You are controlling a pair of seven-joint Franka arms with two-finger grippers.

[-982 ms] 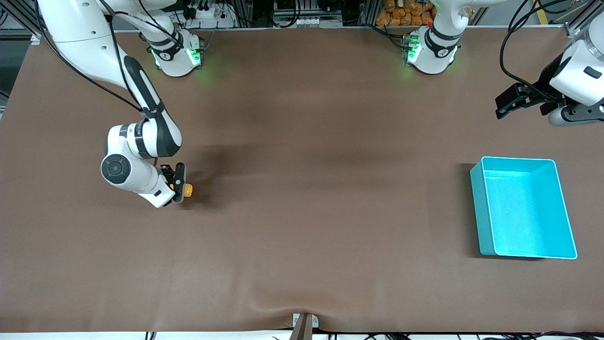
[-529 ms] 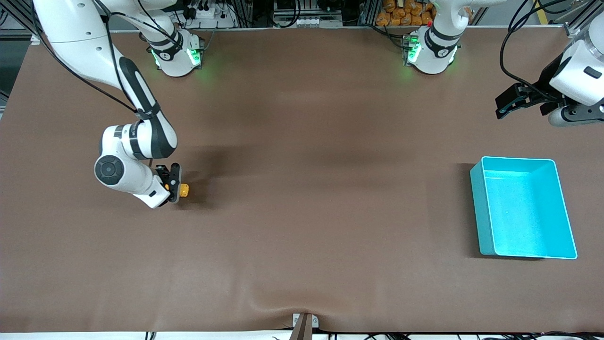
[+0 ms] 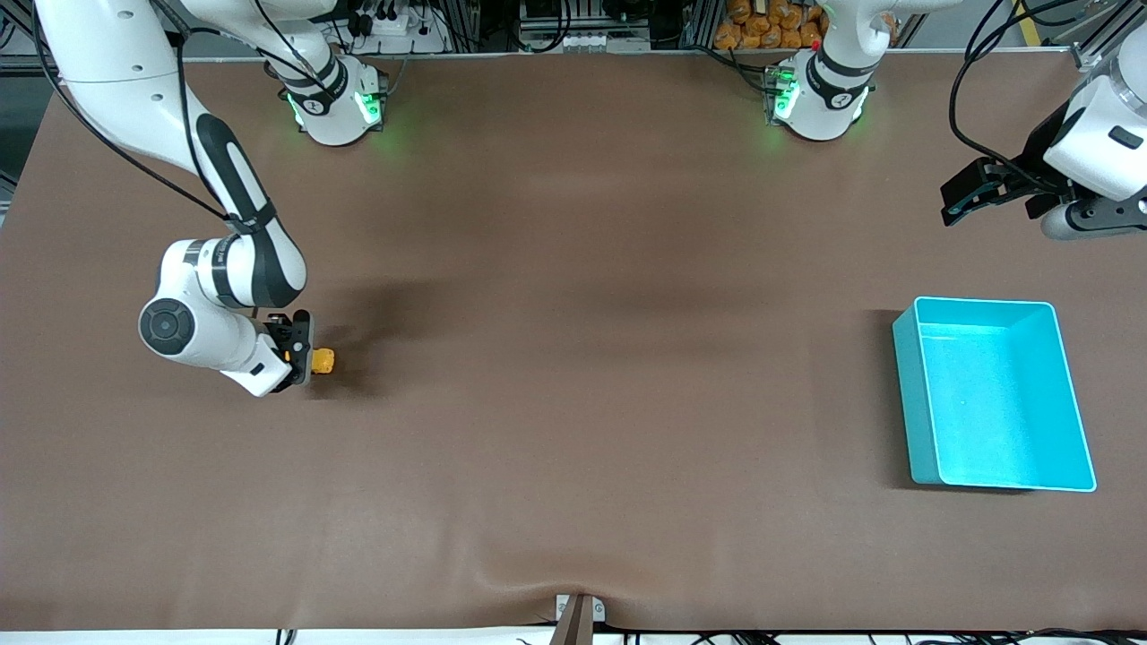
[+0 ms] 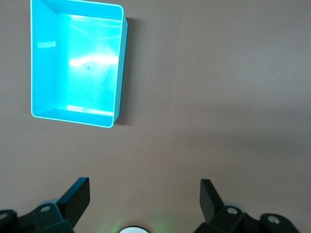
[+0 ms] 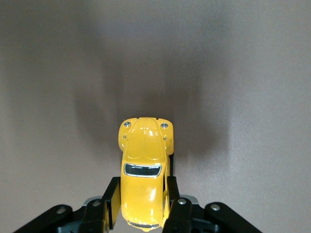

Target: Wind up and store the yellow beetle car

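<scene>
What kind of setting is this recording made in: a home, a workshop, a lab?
Most likely a robotics lab bench: two white arms bolted along one long brown-covered table, cables and aluminium framing at its edge, and only staged props, a small yellow beetle toy car and a turquoise plastic bin.

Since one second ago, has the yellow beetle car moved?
Yes. Held in the right end effector, the yellow beetle car went farther from the turquoise bin, toward the right arm's table end.
</scene>
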